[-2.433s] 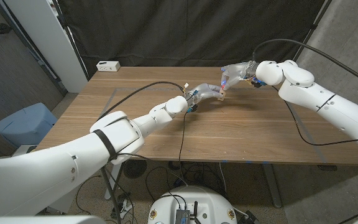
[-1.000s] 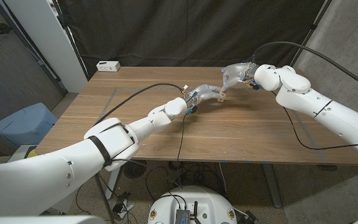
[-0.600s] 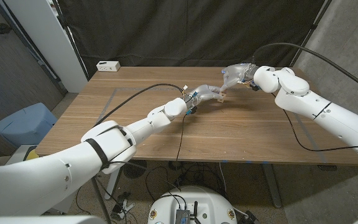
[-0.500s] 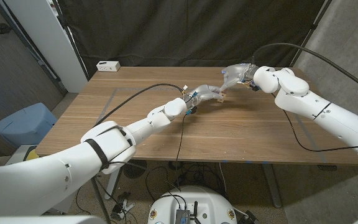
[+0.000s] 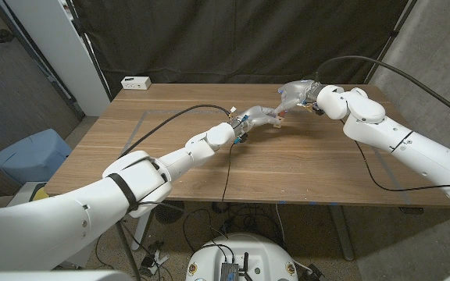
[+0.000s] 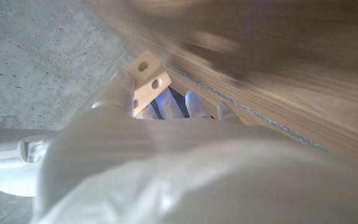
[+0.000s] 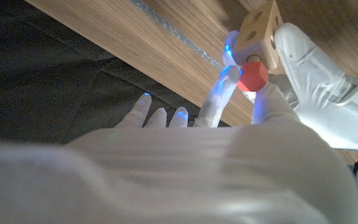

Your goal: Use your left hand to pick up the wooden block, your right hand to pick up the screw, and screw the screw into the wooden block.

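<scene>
My left hand holds a small pale wooden block above the table's far middle. In the left wrist view the block shows three round holes and sits at the fingertips of that hand. My right hand meets the block from the right and pinches a red-headed screw between thumb and finger. The red head sits against one face of the block. The screw's shaft is hidden. The left hand's fingers wrap the block's other side.
A wooden table carries a white box at its back left corner. A black cable trails from the left wrist over the front edge. A blue bin stands on the floor to the left. A black curtain hangs behind.
The right forearm has swung a little to the left while its hand stays at the block. The left hand and the block have barely moved.
</scene>
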`<state>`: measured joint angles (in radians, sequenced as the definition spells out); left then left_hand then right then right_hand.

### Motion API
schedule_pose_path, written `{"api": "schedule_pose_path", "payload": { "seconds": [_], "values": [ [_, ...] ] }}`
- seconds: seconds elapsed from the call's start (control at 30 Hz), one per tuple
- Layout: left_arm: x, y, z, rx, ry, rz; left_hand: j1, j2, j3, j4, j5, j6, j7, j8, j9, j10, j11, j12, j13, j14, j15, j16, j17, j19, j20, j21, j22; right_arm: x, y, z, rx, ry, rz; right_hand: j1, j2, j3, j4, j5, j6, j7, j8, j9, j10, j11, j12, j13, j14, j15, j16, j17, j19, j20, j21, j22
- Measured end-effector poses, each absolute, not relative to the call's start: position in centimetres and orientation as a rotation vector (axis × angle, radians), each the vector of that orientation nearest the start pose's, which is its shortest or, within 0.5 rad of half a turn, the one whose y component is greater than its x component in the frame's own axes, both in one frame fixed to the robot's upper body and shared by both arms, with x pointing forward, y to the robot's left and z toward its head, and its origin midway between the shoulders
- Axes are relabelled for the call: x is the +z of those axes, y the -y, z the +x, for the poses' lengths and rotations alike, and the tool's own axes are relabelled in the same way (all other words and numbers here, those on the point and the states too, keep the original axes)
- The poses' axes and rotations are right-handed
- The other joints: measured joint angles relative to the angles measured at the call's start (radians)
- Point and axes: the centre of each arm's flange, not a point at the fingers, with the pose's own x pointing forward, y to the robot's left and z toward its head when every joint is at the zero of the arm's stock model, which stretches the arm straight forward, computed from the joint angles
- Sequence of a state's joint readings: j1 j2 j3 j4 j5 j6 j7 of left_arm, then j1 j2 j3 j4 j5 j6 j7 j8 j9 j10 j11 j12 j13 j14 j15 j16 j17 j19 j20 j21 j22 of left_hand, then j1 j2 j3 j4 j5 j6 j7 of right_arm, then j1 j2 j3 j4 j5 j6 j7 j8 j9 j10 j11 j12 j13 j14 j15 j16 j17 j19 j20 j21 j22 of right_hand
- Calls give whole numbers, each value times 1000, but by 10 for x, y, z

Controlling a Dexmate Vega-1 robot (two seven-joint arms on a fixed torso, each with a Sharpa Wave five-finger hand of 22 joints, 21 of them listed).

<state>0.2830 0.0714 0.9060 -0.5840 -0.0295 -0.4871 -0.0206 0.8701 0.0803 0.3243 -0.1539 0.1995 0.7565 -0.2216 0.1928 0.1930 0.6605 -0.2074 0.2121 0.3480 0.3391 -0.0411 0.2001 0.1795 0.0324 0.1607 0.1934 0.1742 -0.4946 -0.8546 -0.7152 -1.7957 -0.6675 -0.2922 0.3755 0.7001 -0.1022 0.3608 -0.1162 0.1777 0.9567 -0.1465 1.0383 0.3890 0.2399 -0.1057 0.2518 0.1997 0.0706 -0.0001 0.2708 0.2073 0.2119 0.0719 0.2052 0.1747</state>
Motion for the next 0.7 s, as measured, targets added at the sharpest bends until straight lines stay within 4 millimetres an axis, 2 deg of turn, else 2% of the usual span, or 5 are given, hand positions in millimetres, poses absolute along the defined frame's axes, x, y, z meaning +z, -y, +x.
{"api": "schedule_pose_path", "payload": {
  "seconds": [0.07, 0.23, 0.37, 0.6, 0.7],
  "values": [
    [14, -10, 700, -543, 692, 742, 0, 0, 0, 0, 0, 0, 0, 0, 0, 0, 0, 0, 0, 0, 0, 0, 0, 0, 0, 0, 0, 109, 223, 605, 17, 450, -1718, -4, 4, -2, 2, 0, 31, 5, 14, 2, 9, -8, 0, 0, 6, 0, 0, 0, 8, 1, 0, 0],
    [14, -10, 700, -542, 690, 742, 3, 3, 0, 0, 0, 0, 0, -1, 0, 0, 0, 0, 0, 0, 0, 0, 0, 0, 0, 0, 0, 106, 223, 606, 4, 458, -1713, -19, -1, -6, -2, 0, 85, 16, 26, -9, 36, -11, 0, 0, 23, -16, 0, -2, 21, -1, 0, 0],
    [14, -10, 701, -541, 690, 743, 4, 4, 0, 0, 0, 0, 0, -1, 0, 0, 0, 0, 0, 0, 0, 0, 0, 0, 0, 0, 0, 107, 224, 605, -25, 476, -1705, -34, -4, -12, 1, 0, 109, 24, 33, -13, 48, -12, 0, 0, 33, -16, 0, -3, 21, -1, 0, 0],
    [15, -10, 699, -544, 696, 742, 4, 4, 0, 0, 0, -1, 0, -2, 0, 0, 0, 0, 0, 0, 0, 0, 0, 0, 0, 0, 0, 107, 225, 605, -45, 486, -1696, -67, -11, -28, 12, 0, 117, 25, 32, -31, 57, -3, 0, 0, 33, -16, 0, -3, 21, -1, 0, 0],
    [14, -11, 699, -543, 694, 742, 4, 4, 0, 0, 0, -1, 0, 0, 0, 0, 0, 0, 0, 0, 0, 0, 0, 0, 0, 0, 0, 107, 225, 604, -50, 490, -1692, -93, -16, -34, 19, 0, 109, 33, 18, -40, 59, -1, -2, 0, 39, -11, 0, -3, 21, -1, 0, 0]
  ]
}}
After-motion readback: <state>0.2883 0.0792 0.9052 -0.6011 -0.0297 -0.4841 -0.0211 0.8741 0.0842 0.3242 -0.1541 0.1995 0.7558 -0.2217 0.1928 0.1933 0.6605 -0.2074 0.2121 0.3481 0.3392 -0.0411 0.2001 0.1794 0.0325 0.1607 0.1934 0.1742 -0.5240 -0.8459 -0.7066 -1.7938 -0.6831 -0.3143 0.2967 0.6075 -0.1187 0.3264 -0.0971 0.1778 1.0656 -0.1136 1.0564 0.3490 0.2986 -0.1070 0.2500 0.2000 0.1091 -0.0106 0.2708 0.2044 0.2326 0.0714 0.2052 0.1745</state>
